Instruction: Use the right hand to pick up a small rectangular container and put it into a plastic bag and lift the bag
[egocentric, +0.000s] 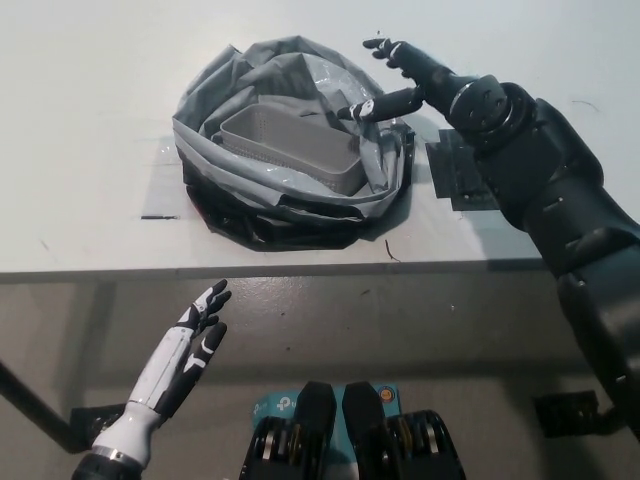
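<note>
— Two hands show in my head view; which one is at the bag?

— My black right hand (405, 80). It sits at the far right edge of the plastic bag (290, 150), its fingers (362, 108) spread apart and closed on nothing. One fingertip lies at the bag's crumpled grey rim; whether it actually touches the plastic I cannot tell.

— Where is the container?

— I see the small rectangular container (290, 148), a pale grey basket, already inside the bag. It lies slantwise, its long side running from far left to near right, with the bag's walls bunched around it on every side.

— And the bag itself?

— It rests on the white table (90, 120), near the front edge, mouth open upward; its outer skirt is black, its lining grey. A dark tape patch (470, 175) is stuck on the table just right of the bag, under my right forearm.

— The other hand?

— My white left hand (185, 350) rests below the table's near edge, at lower left, fingers loosely apart and empty.
</note>
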